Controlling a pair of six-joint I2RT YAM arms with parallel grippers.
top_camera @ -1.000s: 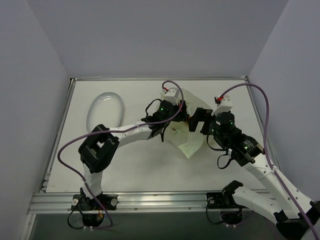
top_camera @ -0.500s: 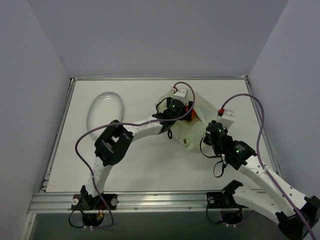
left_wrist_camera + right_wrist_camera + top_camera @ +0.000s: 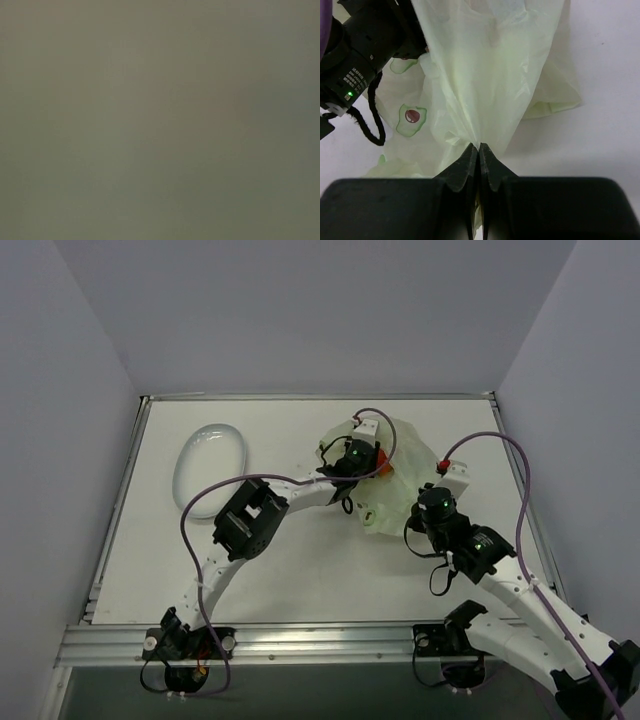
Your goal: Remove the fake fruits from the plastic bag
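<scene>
Lying just right of the film-buried left gripper (opening cannot be told), the small orange-red fake fruit is judged nearest that arm; a fold of the pale-green plastic bag is clamped in the closed right gripper.

Robot-lab test cell: white table, plain grey walls, aluminium mounting rail.

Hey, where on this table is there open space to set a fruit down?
Bare table sits between the left arm and right arm, on the near side of the plastic bag, and again between the white dish and the left arm. Crowded: far right, where the right pincer pinches the bag.
</scene>
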